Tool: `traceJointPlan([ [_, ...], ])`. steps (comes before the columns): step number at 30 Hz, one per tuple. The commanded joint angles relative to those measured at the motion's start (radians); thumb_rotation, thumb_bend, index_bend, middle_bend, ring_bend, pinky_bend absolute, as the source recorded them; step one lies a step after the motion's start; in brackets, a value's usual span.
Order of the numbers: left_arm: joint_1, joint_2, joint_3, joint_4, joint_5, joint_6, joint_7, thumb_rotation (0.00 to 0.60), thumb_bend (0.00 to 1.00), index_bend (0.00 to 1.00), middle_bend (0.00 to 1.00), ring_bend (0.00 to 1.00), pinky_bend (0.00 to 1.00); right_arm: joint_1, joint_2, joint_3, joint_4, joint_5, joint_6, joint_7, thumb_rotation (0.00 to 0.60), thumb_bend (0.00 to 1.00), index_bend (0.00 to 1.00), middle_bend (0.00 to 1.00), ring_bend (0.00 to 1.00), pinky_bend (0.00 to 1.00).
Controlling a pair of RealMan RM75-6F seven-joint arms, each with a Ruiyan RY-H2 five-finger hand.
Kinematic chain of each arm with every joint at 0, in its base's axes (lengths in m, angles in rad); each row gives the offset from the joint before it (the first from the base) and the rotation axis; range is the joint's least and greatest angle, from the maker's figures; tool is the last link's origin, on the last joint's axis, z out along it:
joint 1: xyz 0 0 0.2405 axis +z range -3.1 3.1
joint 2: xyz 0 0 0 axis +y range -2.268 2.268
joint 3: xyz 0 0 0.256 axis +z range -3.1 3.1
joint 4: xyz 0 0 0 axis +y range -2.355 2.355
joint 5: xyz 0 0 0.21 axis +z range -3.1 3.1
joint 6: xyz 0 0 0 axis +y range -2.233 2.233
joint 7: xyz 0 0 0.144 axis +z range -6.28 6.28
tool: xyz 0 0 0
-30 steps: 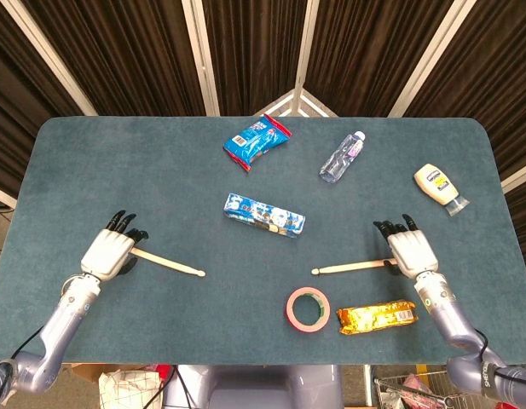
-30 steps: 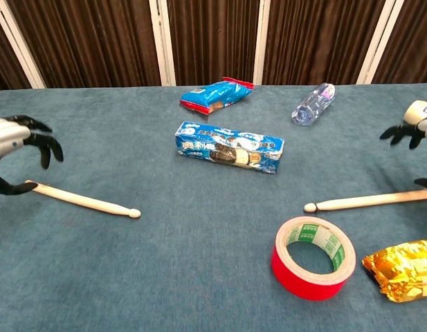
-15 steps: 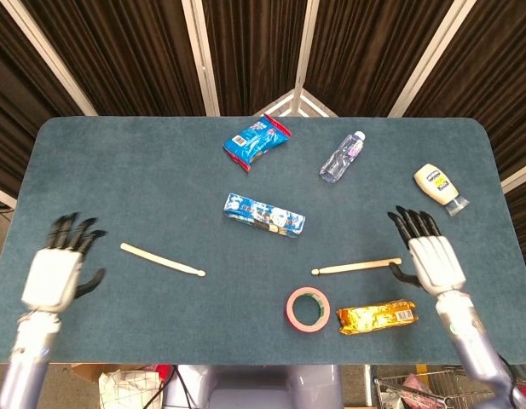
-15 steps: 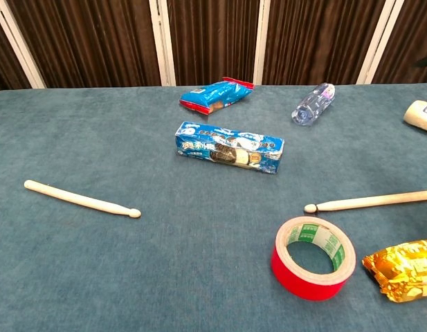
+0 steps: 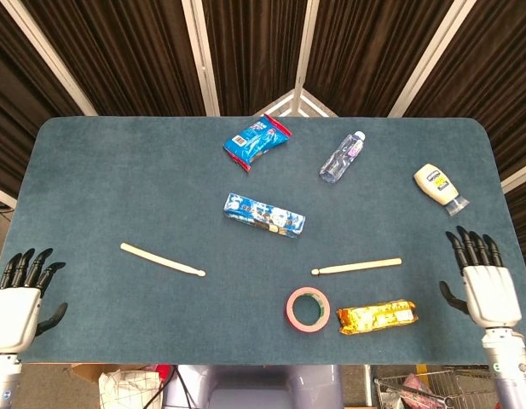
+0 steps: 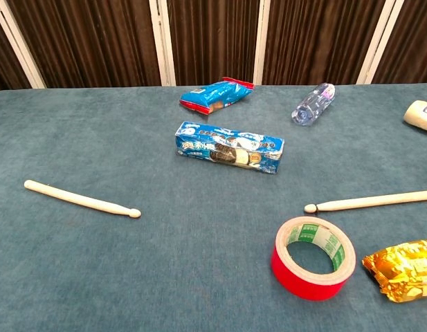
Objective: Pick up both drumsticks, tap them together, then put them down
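Both drumsticks lie flat on the tabletop (image 5: 118, 187): left drumstick (image 5: 162, 260), right drumstick (image 5: 357, 267). Left robot hand (image 5: 15, 302) and right robot hand (image 5: 484, 285) are seen open, empty. Sticks judged light, rigid, roll-prone; butt ends should be gripped.

Curtained (image 5: 118, 51) test booth around a felt table (image 5: 118, 179).

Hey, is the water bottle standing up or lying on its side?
Lying on its side. The water bottle rests lengthwise on the table, cap pointing toward the far edge.
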Motion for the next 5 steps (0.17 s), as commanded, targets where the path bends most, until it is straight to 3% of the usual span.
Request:
traceJointPlan([
  [1,0.003,-0.007,-0.009,0.022,-0.014,-0.020,-0.017,0.600,0.34,0.22,0.06,0.00,0.00,-0.022,-0.013,0.012,0.053,0.024,0.010,0.019,0.600,0.36,0.06,0.02,0.03,0.04],
  [5,0.007,-0.011,-0.018,0.036,-0.011,-0.017,-0.013,0.600,0.34,0.22,0.06,0.00,0.00,-0.028,-0.014,0.018,0.073,0.046,-0.006,0.025,0.600,0.36,0.06,0.02,0.03,0.04],
])
